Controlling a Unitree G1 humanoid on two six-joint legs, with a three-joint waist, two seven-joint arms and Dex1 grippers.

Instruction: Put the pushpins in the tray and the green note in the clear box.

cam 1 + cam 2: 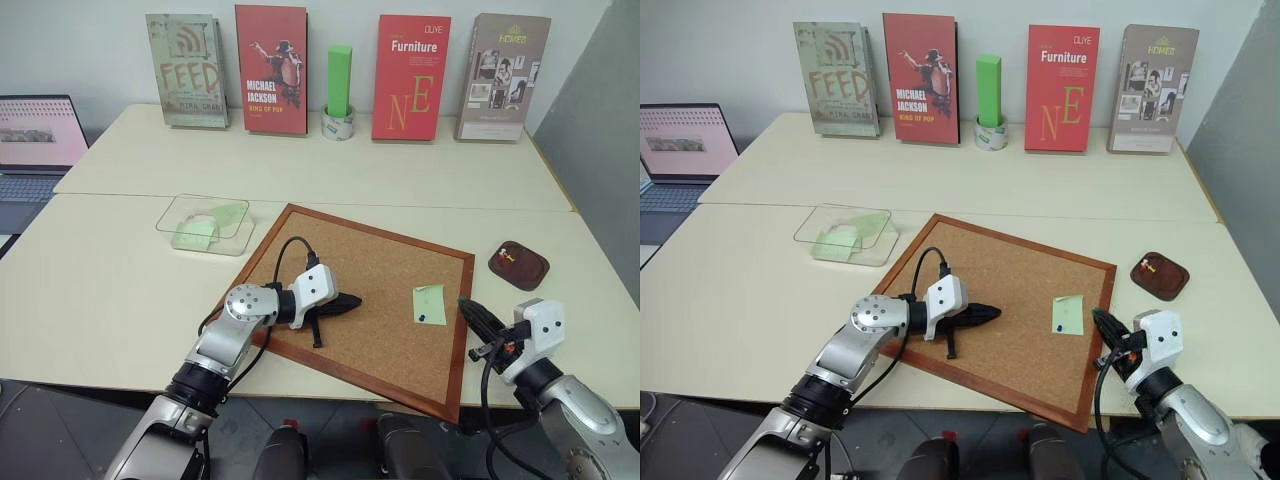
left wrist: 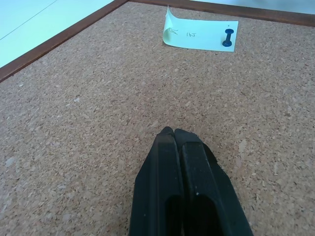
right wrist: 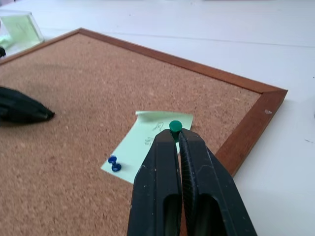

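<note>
Pushpins: we see blue one (image 3: 114,163) pinning green note (image 1: 429,304) near corkboard's (image 1: 380,290) right edge; left gripper (image 1: 352,300) pressed together mid-board; right gripper (image 3: 178,135) pinching green pin (image 3: 174,126), could slip before reaching tray (image 1: 519,265) near table's right edge

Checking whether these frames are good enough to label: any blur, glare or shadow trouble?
Right wrist view: the right gripper looks soft up close, but the green pin it pinches and the blue pin read clearly. Left wrist view: the cork grain is crisp. Left eye view: even light, faint shadows, mild sheen on the clear box.
</note>
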